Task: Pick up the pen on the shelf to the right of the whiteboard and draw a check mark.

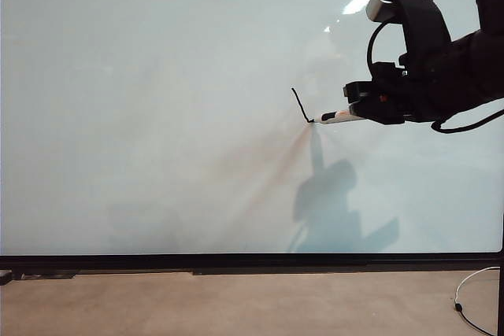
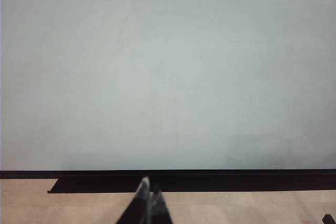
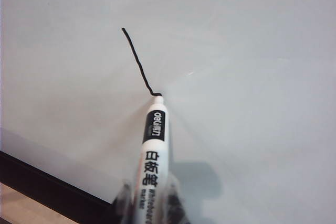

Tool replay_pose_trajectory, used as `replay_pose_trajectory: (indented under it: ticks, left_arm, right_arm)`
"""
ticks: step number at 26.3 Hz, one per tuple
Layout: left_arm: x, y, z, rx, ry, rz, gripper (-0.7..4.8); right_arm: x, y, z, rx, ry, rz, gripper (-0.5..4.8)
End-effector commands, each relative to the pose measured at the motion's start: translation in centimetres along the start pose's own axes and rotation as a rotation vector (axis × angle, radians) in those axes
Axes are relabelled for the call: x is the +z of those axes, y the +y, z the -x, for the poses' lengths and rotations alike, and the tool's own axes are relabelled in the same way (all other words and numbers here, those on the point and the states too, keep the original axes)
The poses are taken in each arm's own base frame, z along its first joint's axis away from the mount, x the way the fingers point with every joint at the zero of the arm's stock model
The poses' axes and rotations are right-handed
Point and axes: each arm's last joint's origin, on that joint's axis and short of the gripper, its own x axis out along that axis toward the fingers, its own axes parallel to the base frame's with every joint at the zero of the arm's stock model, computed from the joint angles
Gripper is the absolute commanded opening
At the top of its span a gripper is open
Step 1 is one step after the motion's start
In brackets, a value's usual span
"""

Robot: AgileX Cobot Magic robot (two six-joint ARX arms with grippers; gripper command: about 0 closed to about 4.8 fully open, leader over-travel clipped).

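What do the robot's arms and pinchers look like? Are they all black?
Mostly. The right arm is black and chunky, with a silver-grey camera on top and black cables looping around it. The right gripper is black with see-through fingers. The left gripper shows only dark, pale-edged fingertips.

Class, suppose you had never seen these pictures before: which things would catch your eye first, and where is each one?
First comes the right gripper, at the right of the exterior view, shut on the pen, whose tip touches the whiteboard. Next is the short steep black stroke running up from that tip: only the first part of the check mark. The left gripper hangs low near the board's bottom frame, shut and holding nothing.
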Motion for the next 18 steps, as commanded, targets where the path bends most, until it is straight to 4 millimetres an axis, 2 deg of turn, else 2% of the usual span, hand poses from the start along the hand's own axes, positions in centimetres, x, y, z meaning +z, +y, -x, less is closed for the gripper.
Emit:
replay_pose_trajectory:
  ticks: [1, 18]
  left_arm:
    - [0.2, 0.0, 0.0, -0.001, -0.014, -0.005, -0.04]
    - [0.2, 0.0, 0.0, 0.0, -0.014, -0.005, -0.05]
  right_arm:
    - [0.8, -0.5, 0.1, -0.06, -0.049, 0.018, -0.09]
    - [2.4, -1.6, 1.0, -0.106, -0.107, 0.059, -0.09]
